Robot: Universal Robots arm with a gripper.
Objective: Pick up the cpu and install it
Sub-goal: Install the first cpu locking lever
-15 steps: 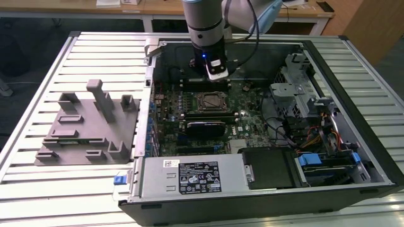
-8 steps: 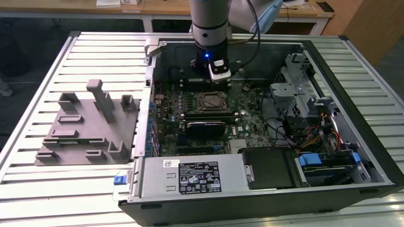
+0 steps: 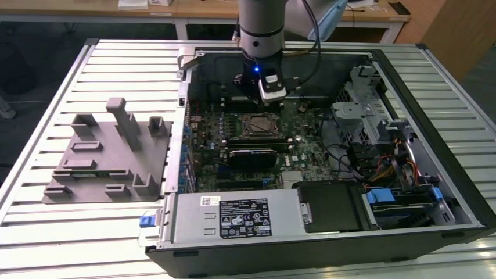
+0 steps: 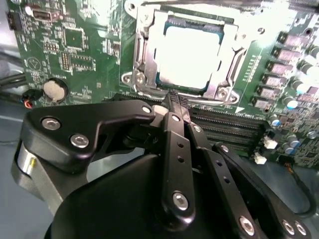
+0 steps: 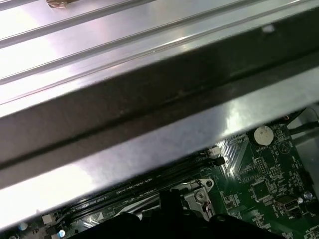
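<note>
One pincer (image 4: 174, 102) hangs from the arm over the open computer case (image 3: 457, 192), and in the second wrist view its two black fingers (image 4: 172, 134) stand close together with nothing between them, their tips just short of the socket frame (image 4: 144, 64). In that frame lies the cpu (image 4: 192, 52), flat, its shiny silver top glaring under the light, the metal bracket surrounding it on all sides. In the exterior view the cpu (image 3: 257, 123) sits in the socket at the middle of the green motherboard (image 3: 310, 148), just below the pincer (image 3: 268, 96). Beside the socket run long black memory slots (image 4: 234, 127), and a round coin cell (image 4: 54, 88) sits on the board well apart from it; the first wrist view shows the same coin cell (image 5: 263, 134) and the case's bright metal edge (image 5: 149, 144). Within the case, toward the exterior view's right, are a drive cage (image 3: 364, 110) and bundled wires (image 3: 384, 168); a grey power supply (image 3: 232, 218) fills the near corner. The case rests on a ribbed metal desk (image 3: 46, 116). One grey moulded fixture block (image 3: 108, 154) stands on the desk at the exterior view's left, apart from the case. Behind are wooden tables (image 3: 201, 10).
</note>
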